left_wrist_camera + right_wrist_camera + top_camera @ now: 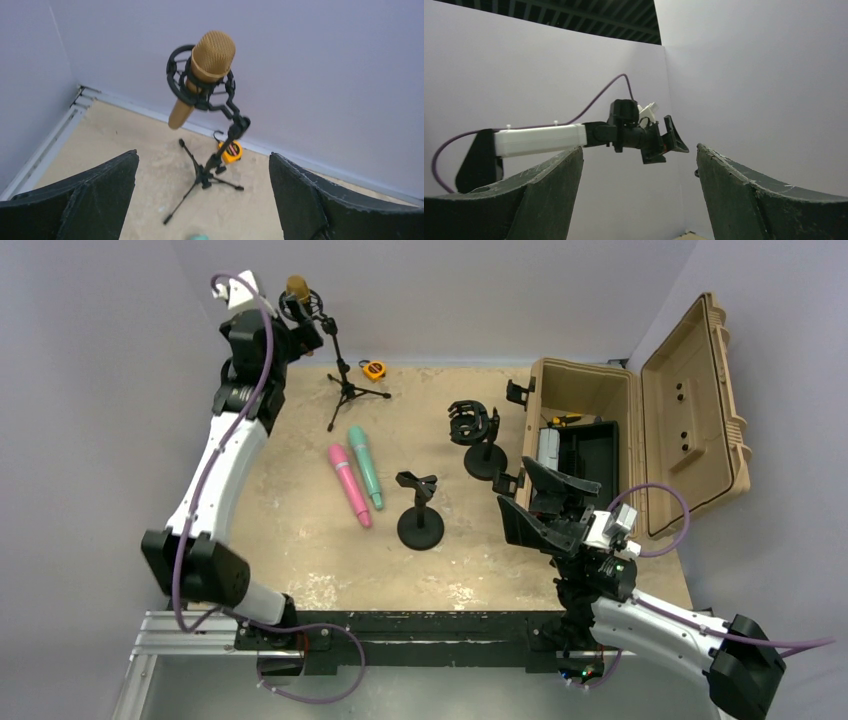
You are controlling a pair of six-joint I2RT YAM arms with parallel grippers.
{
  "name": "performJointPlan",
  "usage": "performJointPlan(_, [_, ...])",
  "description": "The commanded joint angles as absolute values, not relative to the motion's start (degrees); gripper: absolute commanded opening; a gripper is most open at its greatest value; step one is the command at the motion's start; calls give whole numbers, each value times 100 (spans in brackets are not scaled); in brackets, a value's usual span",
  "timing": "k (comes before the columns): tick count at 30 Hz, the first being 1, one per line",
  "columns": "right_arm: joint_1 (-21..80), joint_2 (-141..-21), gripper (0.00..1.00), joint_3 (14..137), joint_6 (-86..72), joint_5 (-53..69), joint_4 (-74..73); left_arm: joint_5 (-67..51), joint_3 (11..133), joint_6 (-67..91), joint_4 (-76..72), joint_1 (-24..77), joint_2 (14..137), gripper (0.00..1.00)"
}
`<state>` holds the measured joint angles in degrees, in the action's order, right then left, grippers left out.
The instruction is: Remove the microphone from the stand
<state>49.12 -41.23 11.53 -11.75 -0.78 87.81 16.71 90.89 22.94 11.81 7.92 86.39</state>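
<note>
Nearest, at the near right: right gripper (512, 482), fingers spread wide, empty. Farther, toward the far left corner: left gripper (203, 154), likewise wide apart, empty, short of the gold microphone (210, 55). Clipped tilted atop the tripod stand (227, 142), plain from the left wrist; from above, only its head visible.

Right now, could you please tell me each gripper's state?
Left gripper: open, empty, facing the gold microphone.
Right gripper: open, empty.
</note>
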Motion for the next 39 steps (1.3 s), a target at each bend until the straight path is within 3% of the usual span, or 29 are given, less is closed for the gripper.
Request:
performJointPlan(1, [4913,-4159,81,1125,-1086,-173,8975,1339,10403,1580,605,620,9550,100])
performJointPlan(5, [4912,-4297,81,1157,-1039,-188,9017,1512,11664,2150,1729,427,10475,97])
performJointPlan(9, [4906,-4459,81,1208,-1013,-181,9044,993,11279,2049,879,278,10540,89])
performJointPlan(17, [4913,-4599,81,1224,-989,-189,9094,741,11819,911,634,281,11272,92])
performJointPlan(21, [4913,-4647,81,1239,-960,-234,9083,863,11979,731,389,282,11533,88])
performJointPlan(32, [4909,-4815,81,1266,-932,-307,9092,1106,12541,205,96,396,12133,61])
performJointPlan(39, [4908,-4907,81,1310,-914,-277,9111,1352,12732,-408,89,628,12119,33])
